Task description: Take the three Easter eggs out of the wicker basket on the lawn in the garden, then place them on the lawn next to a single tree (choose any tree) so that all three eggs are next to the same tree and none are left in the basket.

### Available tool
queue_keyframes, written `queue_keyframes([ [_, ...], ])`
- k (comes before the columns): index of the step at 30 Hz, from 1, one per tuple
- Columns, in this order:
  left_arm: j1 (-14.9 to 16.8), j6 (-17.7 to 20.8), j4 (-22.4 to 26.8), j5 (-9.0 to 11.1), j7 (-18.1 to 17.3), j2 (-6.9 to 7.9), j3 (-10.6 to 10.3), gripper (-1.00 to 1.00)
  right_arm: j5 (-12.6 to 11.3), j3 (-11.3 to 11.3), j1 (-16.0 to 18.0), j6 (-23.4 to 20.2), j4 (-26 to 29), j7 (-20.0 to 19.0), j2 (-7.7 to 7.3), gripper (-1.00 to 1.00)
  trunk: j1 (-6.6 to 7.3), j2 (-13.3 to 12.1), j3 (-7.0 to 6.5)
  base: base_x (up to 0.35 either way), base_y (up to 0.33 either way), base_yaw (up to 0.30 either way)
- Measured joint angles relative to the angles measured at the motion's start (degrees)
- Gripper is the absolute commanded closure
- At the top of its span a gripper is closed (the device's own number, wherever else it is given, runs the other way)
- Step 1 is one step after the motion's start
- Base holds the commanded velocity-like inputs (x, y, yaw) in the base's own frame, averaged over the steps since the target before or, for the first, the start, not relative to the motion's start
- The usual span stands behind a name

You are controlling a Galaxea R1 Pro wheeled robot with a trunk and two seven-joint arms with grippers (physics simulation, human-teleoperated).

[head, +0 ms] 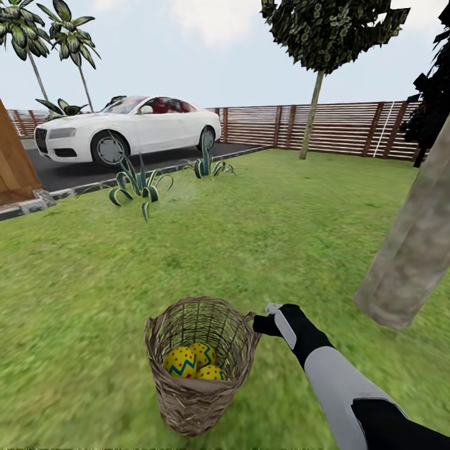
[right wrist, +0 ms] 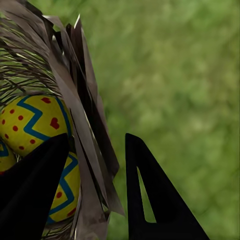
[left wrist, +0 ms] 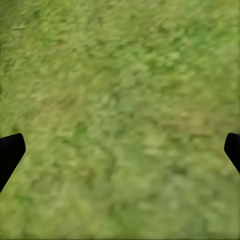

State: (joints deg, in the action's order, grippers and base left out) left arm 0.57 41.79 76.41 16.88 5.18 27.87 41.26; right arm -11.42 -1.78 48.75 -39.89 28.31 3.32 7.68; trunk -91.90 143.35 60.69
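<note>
The wicker basket [head: 194,387] stands upright on the lawn [head: 81,300] close in front of me, with three Easter eggs [head: 180,361] lying at its bottom. The eggs [right wrist: 32,122] are yellow with red dots and blue zigzags. My right gripper [head: 265,319] is at the basket's right rim. In the right wrist view the right gripper [right wrist: 96,137] has one finger inside and one outside, closed narrowly on the woven wall [right wrist: 85,125]. A thick grey-brown tree [head: 415,244] rises just right of the basket. My left gripper [left wrist: 120,155] hangs open over bare grass.
Two spiky plants [head: 139,184] grow near the asphalt driveway, where a white car [head: 128,128] is parked. A slat fence [head: 337,128] bounds the back, with a thin-trunked tree [head: 311,119] before it. A wooden structure [head: 12,162] stands at far left.
</note>
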Motion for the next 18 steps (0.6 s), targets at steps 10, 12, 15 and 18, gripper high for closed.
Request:
queue_keyframes([
  [10,0.0,0.2,0.0,0.0,0.0,-0.02,0.0,-1.0,-0.9,-0.1,-0.1,3.8,-4.3,-0.1,0.01,-1.0,-0.08,0.0,0.48,0.0,0.0,0.0],
  [12,0.0,0.2,0.0,0.0,0.0,-0.02,0.0,-1.0,-0.8,-0.1,-0.1,3.9,-4.8,-0.1,0.02,-1.0,-0.07,0.0,0.47,0.0,0.0,0.0],
  [15,0.0,0.2,0.0,0.0,0.1,-0.02,0.0,-1.0,-1.0,-0.1,-0.1,3.9,-4.8,-0.1,0.03,-1.0,-0.07,0.0,0.47,0.0,0.0,0.0],
  [18,0.0,-0.1,-0.1,-0.1,0.3,-0.04,0.0,-1.0,-1.0,-0.1,-0.1,3.9,-4.8,-0.1,0.09,-1.0,-0.07,0.0,0.47,0.0,0.0,0.0],
])
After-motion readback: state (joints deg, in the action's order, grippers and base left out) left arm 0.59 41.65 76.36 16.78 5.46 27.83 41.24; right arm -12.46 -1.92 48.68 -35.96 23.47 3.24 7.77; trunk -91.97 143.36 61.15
